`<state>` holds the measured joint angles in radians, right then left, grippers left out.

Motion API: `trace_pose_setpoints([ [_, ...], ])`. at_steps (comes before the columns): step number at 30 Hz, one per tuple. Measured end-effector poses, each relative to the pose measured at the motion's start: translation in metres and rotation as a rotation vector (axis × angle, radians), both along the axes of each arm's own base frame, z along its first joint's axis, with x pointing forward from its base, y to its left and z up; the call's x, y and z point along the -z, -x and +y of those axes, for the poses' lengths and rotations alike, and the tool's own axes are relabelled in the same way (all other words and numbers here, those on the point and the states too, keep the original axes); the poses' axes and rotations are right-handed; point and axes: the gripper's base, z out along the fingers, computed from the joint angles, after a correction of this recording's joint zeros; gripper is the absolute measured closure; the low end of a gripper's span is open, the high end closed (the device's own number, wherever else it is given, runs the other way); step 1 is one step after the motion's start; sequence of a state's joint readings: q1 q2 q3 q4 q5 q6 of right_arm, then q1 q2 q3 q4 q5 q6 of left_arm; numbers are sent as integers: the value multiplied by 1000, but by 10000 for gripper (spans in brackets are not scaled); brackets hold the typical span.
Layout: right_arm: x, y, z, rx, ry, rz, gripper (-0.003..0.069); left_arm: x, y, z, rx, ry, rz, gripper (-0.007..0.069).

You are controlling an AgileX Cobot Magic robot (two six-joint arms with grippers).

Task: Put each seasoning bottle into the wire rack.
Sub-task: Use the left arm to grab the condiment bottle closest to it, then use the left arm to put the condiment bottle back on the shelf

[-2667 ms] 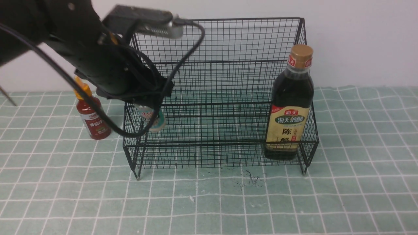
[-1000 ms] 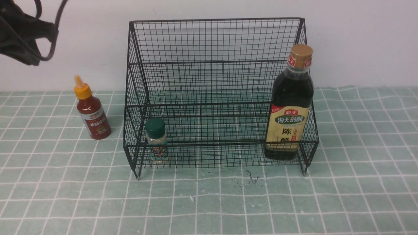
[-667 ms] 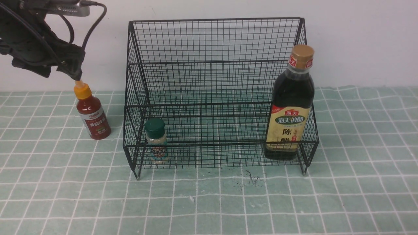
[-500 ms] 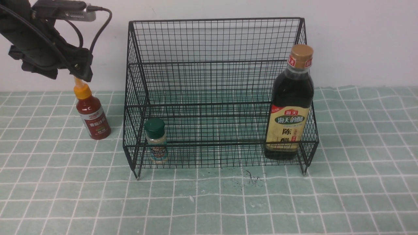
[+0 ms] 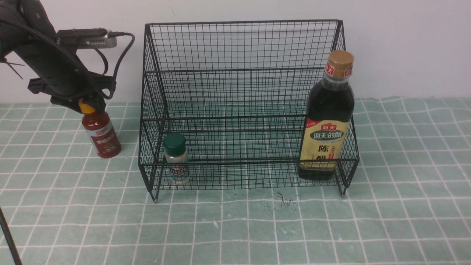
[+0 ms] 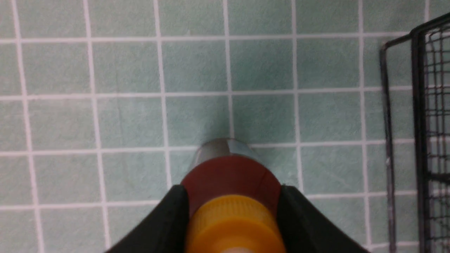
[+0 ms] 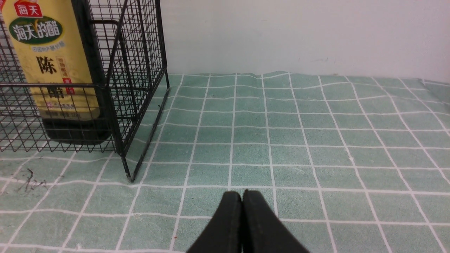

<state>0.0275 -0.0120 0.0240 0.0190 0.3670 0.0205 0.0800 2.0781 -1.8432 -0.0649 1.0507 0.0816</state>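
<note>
The red sauce bottle [image 5: 101, 134] with its yellow cap stands on the cloth left of the black wire rack [image 5: 239, 22]. My left gripper [image 5: 90, 106] is down over its top. In the left wrist view the fingers [image 6: 175, 203] sit against both sides of the bottle's red shoulder [image 6: 230, 174], so my left gripper [image 6: 232, 189] grips it. The dark vinegar bottle [image 5: 325, 121] stands in the rack's lower tier at the right, and the green-lidded shaker [image 5: 176, 158] at the left. My right gripper [image 7: 242, 193] is shut and empty, low over the cloth right of the rack [image 7: 140, 70].
A green checked cloth [image 5: 235, 228] covers the table, with a white wall behind. The rack's side wall [image 6: 418, 105] is close beside the red bottle. Dark scribble marks [image 5: 281, 200] lie on the cloth in front of the rack.
My left gripper has left the shaker in the rack, swung left and come down over the red sauce bottle. The bottle has shifted slightly left.
</note>
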Motion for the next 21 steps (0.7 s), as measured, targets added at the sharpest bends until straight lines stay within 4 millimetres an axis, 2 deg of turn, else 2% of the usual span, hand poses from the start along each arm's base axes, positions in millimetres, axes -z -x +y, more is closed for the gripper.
trace_pose_setpoints([
  [4, 0, 0, 0, 0, -1, 1, 672, -33, 7, 6, -5, -69, 34, 337],
  [6, 0, 0, 0, 0, -2, 1, 672, -71, 12, 4, -9, -75, -41, 337],
  [7, 0, 0, 0, 0, -2, 1, 672, -71, 12, 4, -9, -75, -41, 337],
  [9, 0, 0, 0, 0, -2, 1, 672, -118, 23, -4, 3, -82, -170, 337],
  [10, 0, 0, 0, 0, -2, 1, 672, -149, 35, -15, 23, -85, -259, 337],
  [13, 0, 0, 0, 0, -2, 1, 672, -199, 65, -45, 92, -68, -396, 337],
  [14, 0, 0, 0, 0, -2, 1, 672, -201, 67, -47, 98, -67, -403, 337],
  [15, 0, 0, 0, 0, -2, 1, 672, -217, 82, -65, 144, -50, -441, 337],
  [16, 0, 0, 0, 0, -2, 1, 672, -224, 91, -76, 170, -40, -458, 337],
  [18, 0, 0, 0, 0, -2, 1, 672, -228, 97, -87, 199, -20, -460, 337],
  [19, 0, 0, 0, 0, -2, 1, 672, -229, 102, -106, 243, 6, -453, 337],
  [21, 0, 0, 0, 0, -2, 1, 672, -224, 103, -123, 281, 24, -438, 337],
])
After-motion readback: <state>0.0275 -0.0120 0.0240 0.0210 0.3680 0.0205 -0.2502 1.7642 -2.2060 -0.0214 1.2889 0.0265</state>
